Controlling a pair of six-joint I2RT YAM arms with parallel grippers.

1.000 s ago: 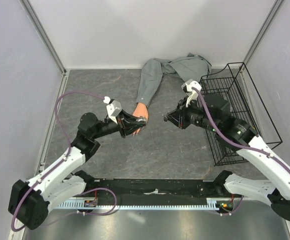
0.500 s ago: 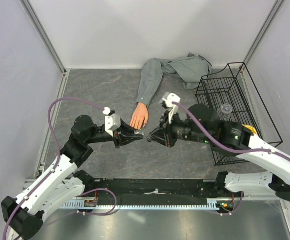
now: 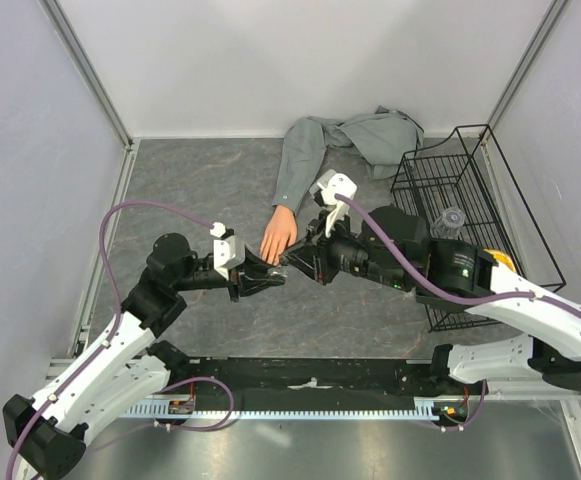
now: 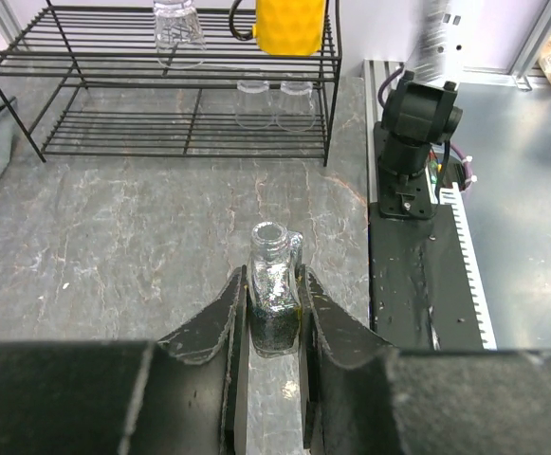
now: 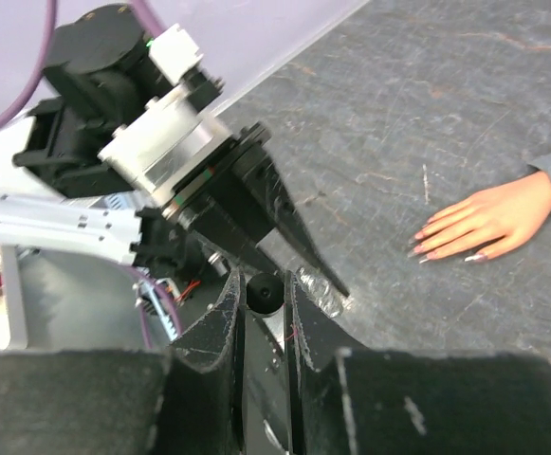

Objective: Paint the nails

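Note:
The peach mannequin hand with a grey sleeve lies palm down on the table; its pinkish nails show in the right wrist view. My left gripper is shut on a small glass bottle with an open neck, just near of the hand's fingertips. My right gripper is shut on a black round cap, held right beside the left gripper's fingertips and the bottle. Any brush under the cap is hidden.
A black wire rack stands at the right with a clear glass jar on it; it also shows in the left wrist view. The rest of the grey shirt lies bunched at the back wall.
My left gripper has drawn back from the hand with the bottle. My right gripper has swung left from the rack side and now meets the left gripper near the hand's fingertips.

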